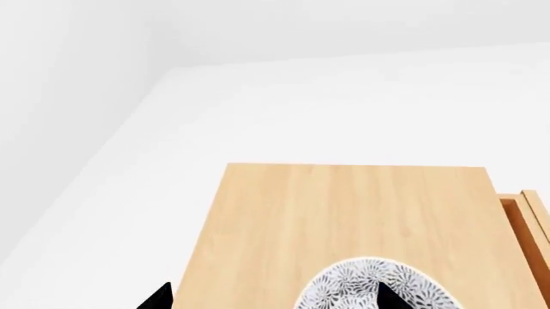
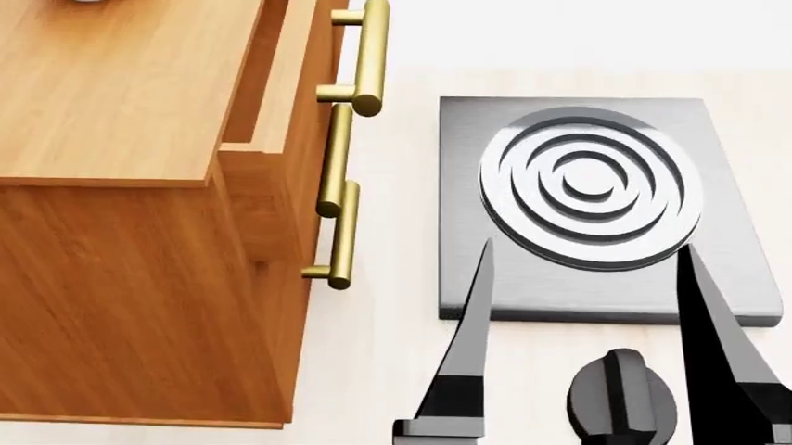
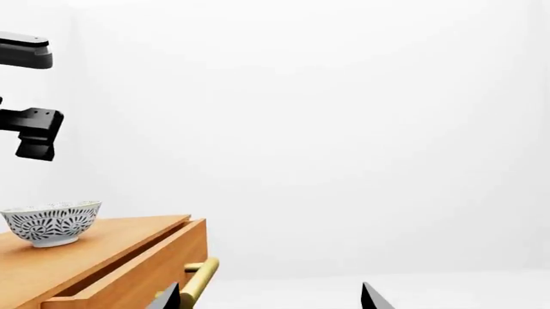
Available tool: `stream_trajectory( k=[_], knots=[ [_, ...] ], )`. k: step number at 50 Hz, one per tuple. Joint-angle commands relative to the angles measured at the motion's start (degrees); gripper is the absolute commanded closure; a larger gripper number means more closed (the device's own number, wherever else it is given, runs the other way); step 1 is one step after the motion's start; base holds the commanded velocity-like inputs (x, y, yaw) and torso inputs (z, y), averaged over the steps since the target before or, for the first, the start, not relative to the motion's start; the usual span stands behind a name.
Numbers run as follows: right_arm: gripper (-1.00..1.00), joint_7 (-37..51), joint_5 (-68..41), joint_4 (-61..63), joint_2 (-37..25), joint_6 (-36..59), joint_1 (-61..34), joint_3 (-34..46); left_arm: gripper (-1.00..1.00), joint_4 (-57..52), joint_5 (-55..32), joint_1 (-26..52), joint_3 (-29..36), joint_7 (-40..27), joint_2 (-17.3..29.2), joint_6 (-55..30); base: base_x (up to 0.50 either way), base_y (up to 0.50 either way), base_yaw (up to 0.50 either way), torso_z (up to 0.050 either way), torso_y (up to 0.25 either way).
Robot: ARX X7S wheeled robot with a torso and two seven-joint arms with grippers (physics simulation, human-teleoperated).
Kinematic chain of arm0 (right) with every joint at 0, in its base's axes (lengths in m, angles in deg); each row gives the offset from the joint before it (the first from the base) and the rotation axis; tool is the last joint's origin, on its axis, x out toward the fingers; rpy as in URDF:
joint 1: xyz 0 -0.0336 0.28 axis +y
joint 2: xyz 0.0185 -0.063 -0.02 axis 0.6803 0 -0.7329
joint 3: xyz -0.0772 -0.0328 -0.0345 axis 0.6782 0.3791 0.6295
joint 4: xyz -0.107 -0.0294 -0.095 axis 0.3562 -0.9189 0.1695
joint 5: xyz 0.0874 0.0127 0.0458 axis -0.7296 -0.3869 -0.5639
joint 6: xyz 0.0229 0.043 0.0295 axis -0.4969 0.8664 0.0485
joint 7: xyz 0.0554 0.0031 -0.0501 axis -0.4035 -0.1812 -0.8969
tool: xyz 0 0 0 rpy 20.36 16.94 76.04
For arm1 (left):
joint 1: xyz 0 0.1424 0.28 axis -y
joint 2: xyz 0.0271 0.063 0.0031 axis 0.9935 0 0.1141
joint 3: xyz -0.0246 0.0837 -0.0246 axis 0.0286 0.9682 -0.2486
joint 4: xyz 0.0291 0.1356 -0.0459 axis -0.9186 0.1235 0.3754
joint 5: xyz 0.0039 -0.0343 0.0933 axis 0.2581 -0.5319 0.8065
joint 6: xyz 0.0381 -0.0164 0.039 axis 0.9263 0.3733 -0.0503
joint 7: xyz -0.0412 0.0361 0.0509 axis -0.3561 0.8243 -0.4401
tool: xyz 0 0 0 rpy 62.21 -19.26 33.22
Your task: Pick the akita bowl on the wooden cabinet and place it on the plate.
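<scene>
- Nearest the head camera, the right gripper is seen with its fingers spread apart, nothing between them.
- Beyond it, a square grey stove plate lies on the surface.
- Farther off, the akita bowl stands on the wooden cabinet, near its top's far edge.
- Above the bowl hangs the left gripper; its finger state cannot be told.

Patterned akita bowl upright on wooden cabinet top

The akita bowl sits on top of the wooden cabinet. The stove plate lies right of the cabinet, beside its handles.
</scene>
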Motion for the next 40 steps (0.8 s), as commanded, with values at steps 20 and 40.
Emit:
stream_trajectory(
  k=[20, 40],
  knots=[
    [-1.0, 0.5, -0.1, 0.1, -0.4, -0.2, -0.5, 0.6, -1.0, 0.0, 0.3, -1.3, 1.7, 1.9, 0.2, -6.6, 0.0, 0.0, 0.0, 0.0, 0.0],
    [-1.0, 0.5, -0.1, -0.3, -0.5, -0.7, -0.7, 1.0, -1.0, 0.0, -0.1, -2.8, -9.4, -2.3, 1.6, -9.5, 0.0, 0.0, 0.0, 0.0, 0.0]
  ],
)
